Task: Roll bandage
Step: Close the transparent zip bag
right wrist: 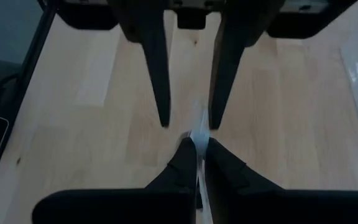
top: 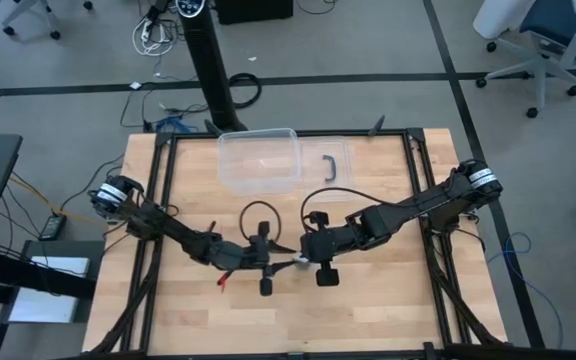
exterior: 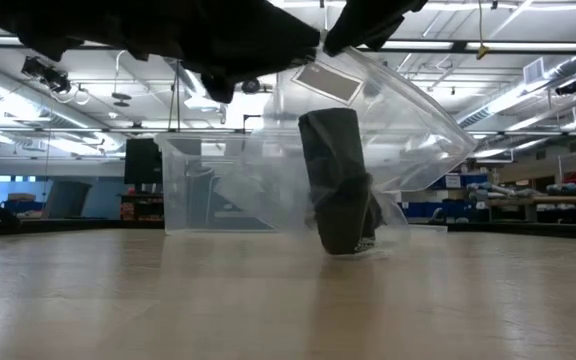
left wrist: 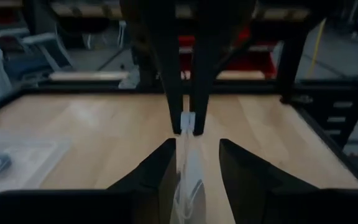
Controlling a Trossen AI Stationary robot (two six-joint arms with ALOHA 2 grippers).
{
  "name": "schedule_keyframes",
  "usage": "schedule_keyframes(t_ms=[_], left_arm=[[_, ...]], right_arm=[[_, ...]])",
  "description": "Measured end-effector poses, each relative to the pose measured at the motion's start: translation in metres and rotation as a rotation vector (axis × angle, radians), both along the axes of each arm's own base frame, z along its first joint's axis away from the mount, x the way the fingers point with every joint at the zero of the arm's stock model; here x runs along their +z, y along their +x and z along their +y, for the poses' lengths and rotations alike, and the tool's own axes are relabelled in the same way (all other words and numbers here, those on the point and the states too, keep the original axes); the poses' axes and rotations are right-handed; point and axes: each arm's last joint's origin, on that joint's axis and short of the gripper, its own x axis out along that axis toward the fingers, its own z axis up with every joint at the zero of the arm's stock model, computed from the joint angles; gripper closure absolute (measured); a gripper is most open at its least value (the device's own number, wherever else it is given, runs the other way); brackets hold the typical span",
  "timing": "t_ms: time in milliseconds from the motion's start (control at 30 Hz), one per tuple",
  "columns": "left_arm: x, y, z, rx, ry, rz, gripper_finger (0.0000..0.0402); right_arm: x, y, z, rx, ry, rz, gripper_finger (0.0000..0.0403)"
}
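High view: left claw (top: 280,262) and right claw (top: 303,262) meet tip to tip mid-way on the light wooden surface (top: 388,310); clear plastic box (top: 259,160) sits farther back, black handle (top: 332,165) beside it.

Low view: matte black fabric bandage roll (exterior: 338,182) stands upright inside a crinkly clear plastic bag (exterior: 408,130) (bag lifted from above).

Left wrist: left fingers (left wrist: 157,171) spread either side of the bag edge.

Right wrist: right fingers (right wrist: 186,157) pinching the plastic.

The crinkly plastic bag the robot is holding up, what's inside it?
Inside the clear bag stands a dark bandage roll. Its bottom is blurred by wrinkled plastic. The right gripper pinches the bag's edge; the left gripper is open around it.
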Motion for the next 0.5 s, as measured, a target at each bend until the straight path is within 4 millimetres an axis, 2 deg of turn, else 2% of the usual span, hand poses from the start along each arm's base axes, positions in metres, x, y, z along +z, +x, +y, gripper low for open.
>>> schedule_keyframes(t_ms=[233, 500], left_arm=[[0.0051, 0.0094, 0.0001, 0.013, 0.016, 0.053, 0.0291], [0.0044, 0.0096, 0.0002, 0.011, 0.042, 0.067, 0.0388]], right_arm=[[0.0000, 0.0000, 0.0000, 0.010, -0.002, 0.000, 0.0392], [0.0000, -0.0002, 0.0003, 0.018, 0.003, 0.003, 0.0392]])
